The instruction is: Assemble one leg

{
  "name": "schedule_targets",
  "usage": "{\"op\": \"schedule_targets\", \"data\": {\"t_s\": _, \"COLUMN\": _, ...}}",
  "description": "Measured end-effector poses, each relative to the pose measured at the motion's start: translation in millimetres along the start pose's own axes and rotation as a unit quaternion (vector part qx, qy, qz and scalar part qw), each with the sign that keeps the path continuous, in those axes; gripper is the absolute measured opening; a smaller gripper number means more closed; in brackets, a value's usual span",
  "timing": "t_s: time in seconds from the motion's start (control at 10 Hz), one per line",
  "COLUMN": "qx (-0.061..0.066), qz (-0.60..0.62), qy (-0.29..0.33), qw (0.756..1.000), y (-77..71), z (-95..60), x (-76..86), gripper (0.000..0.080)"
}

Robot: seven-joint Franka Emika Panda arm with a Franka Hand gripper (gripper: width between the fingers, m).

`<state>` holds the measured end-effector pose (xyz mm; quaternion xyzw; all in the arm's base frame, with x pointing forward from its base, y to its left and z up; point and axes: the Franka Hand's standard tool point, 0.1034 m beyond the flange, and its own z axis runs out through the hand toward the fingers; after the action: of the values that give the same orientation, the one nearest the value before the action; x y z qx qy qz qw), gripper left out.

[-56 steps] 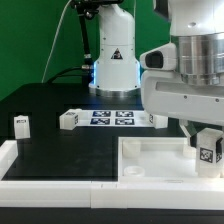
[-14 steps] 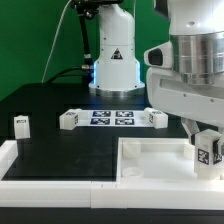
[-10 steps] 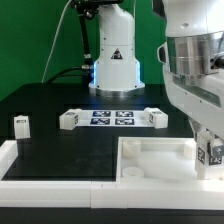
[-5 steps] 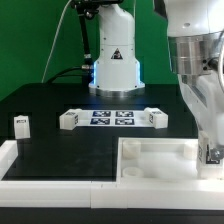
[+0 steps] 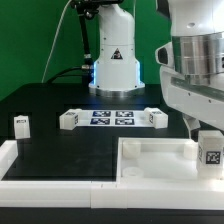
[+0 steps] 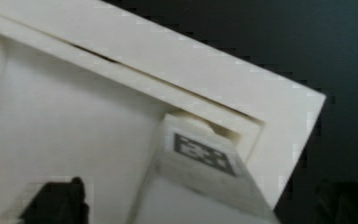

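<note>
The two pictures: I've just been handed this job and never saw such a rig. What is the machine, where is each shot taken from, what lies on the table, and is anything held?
The machine is a single robot arm with a two-finger gripper. One picture is from a camera standing off the arm. The other is from a camera on the wrist, looking down past the dark fingertips.

On the black table lies a large white panel, with the arm over its corner on the exterior view's right. A small tagged leg sits at that corner. Three more legs rest on the table: one apart toward the exterior view's left, two beside the flat marker board.

In the wrist view the fingers stand apart and the tagged leg stands untouched between them, so nothing seems held.
</note>
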<state>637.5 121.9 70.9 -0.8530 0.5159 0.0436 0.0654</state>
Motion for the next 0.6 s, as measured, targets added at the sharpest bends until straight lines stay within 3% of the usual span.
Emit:
{"op": "schedule_targets", "data": {"t_s": 0.3, "qx": -0.002, "qz": -0.195, "qy": 0.0, "qw": 0.981, "y": 0.4, "z": 1.3, "x": -1.2, "gripper": 0.0649}}
{"op": "schedule_targets", "data": {"t_s": 0.6, "qx": -0.014, "qz": -0.351, "qy": 0.009, "qw": 0.936, "y": 2.4, "z": 2.1, "x": 1.9, "gripper": 0.0649}}
